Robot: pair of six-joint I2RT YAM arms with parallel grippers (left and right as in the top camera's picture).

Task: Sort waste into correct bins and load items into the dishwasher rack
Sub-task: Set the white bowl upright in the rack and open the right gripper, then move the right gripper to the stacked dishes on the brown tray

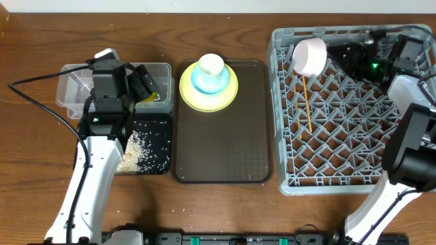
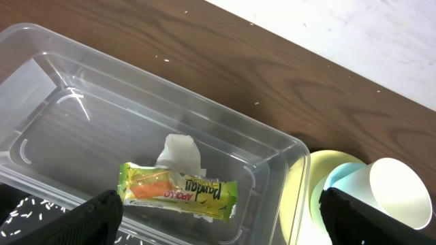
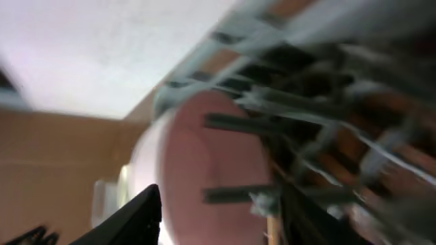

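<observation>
The clear tub [image 1: 71,85] holds the crumpled tissue [image 2: 182,153] and the green-and-orange wrapper [image 2: 178,190]. My left gripper [image 1: 146,85] hovers open and empty over the tub's right end, its fingers [image 2: 218,221] to either side of the wrapper. Rice grains [image 1: 139,153] lie in the black tray [image 1: 160,129]. The yellow-green plate [image 1: 231,95] carries the light blue bowl [image 1: 201,85] with the white cup [image 1: 211,64] in it. The pinkish bowl [image 1: 310,56] stands on edge in the grey rack [image 1: 340,177], and chopsticks [image 1: 306,102] lie below it. My right gripper [image 1: 349,58] is open just right of that bowl [image 3: 211,177]; its view is blurred.
The plate stack sits at the far end of the dark brown serving tray [image 1: 221,150], between the bins and the rack. The left arm's cable [image 1: 41,95] loops over the table left of the tub. The right arm reaches over the rack's right side.
</observation>
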